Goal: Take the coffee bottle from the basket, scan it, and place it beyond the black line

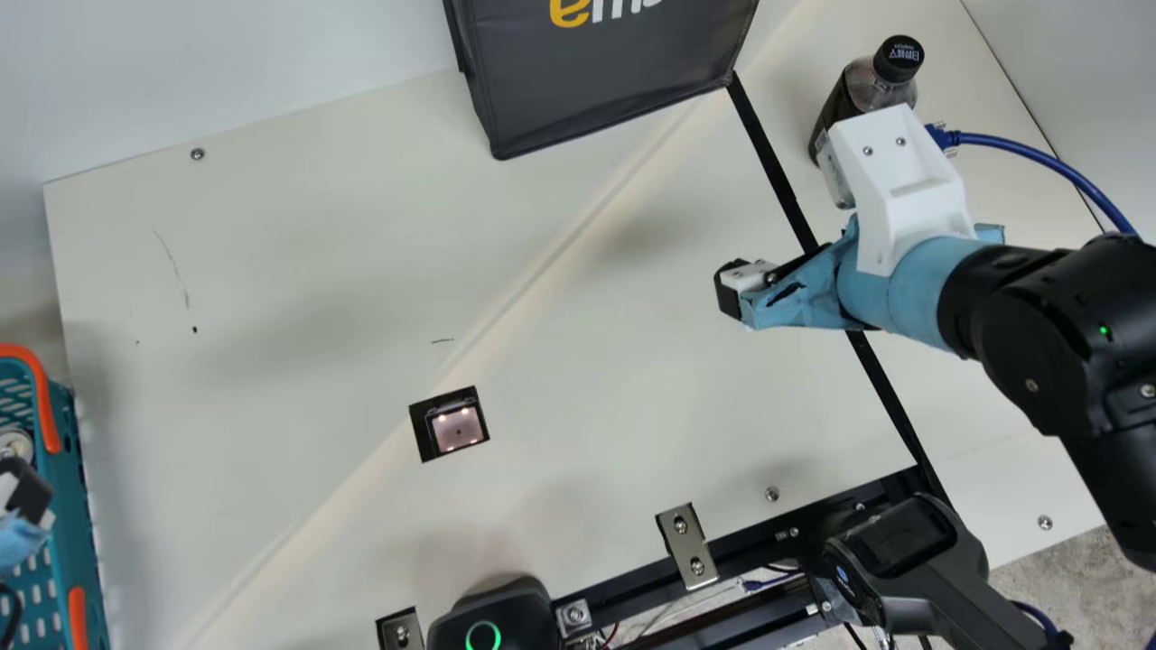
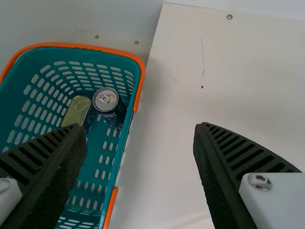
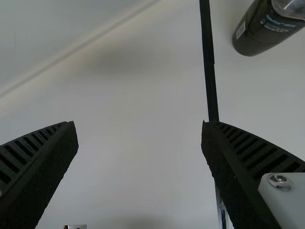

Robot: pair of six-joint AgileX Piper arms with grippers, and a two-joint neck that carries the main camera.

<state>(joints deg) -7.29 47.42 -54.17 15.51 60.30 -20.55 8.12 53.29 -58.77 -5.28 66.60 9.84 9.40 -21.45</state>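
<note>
Smooth cream table (image 1: pixel 307 244) bears a rounded bottle (image 1: pixel 872 88); left hand (image 1: pixel 27 492) and right hand (image 1: pixel 742 287) gape wide, empty.

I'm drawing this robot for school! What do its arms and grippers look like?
The rounded, black right arm has a tiny green light, light-blue wrapping, a boxy white bracket and a blue cable. The left arm has light-blue wrapping too. Both have black, ribbed, wedge-shaped jaws with white mounts and silver screws.
</note>
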